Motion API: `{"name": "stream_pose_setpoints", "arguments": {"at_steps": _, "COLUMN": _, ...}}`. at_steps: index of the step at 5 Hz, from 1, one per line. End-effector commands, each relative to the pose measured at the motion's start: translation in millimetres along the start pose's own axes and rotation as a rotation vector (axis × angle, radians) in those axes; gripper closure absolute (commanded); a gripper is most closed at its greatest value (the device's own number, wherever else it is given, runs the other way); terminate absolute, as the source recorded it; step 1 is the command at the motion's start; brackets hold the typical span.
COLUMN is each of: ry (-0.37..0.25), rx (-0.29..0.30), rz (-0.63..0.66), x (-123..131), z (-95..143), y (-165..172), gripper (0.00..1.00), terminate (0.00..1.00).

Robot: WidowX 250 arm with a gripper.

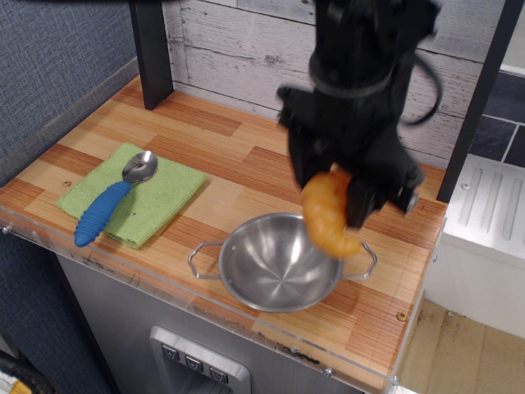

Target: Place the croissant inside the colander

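The orange-yellow croissant (326,217) hangs in the air, pinched between my black gripper's (335,194) fingers. It is over the right side of the steel colander (271,267), whose two wire handles point left and right. The colander stands empty near the front edge of the wooden counter. My gripper and arm fill the upper middle of the view and hide part of the counter behind them.
A green cloth (135,194) lies at the left with a blue-handled spoon (112,201) on it. A dark post (151,49) stands at the back left, a plank wall behind. The counter (221,152) ends at a clear front lip and drops off at right.
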State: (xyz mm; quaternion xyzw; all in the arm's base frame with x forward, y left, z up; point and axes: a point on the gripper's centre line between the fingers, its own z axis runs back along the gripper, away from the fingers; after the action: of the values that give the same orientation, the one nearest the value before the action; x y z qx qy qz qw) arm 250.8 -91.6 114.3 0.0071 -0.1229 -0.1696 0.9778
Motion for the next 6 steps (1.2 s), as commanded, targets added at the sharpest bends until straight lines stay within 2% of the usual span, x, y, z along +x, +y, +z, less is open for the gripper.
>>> {"name": "stream_pose_setpoints", "arguments": {"at_steps": 1, "ry": 0.079, "rx": -0.001, "rz": 0.096, "x": -27, "z": -33, "y": 29, "gripper": 1.0, "terminate": 0.0}}
{"name": "stream_pose_setpoints", "arguments": {"at_steps": 2, "ry": 0.099, "rx": 0.011, "rz": 0.118, "x": -30, "z": -44, "y": 44, "gripper": 1.0, "terminate": 0.0}}
{"name": "stream_pose_setpoints", "arguments": {"at_steps": 3, "ry": 0.129, "rx": -0.013, "rz": 0.105, "x": -31, "z": -57, "y": 44, "gripper": 1.0, "terminate": 0.0}}
{"name": "stream_pose_setpoints", "arguments": {"at_steps": 4, "ry": 0.136, "rx": -0.042, "rz": 0.082, "x": -28, "z": -59, "y": 35, "gripper": 0.0, "terminate": 0.0}}
{"name": "stream_pose_setpoints", "arguments": {"at_steps": 5, "ry": 0.057, "rx": -0.051, "rz": 0.084, "x": -13, "z": -32, "y": 28, "gripper": 0.0, "terminate": 0.0}}
{"name": "stream_pose_setpoints", "arguments": {"at_steps": 6, "ry": -0.042, "rx": 0.001, "rz": 0.106, "x": 0, "z": 15, "y": 39, "gripper": 0.0, "terminate": 0.0}}
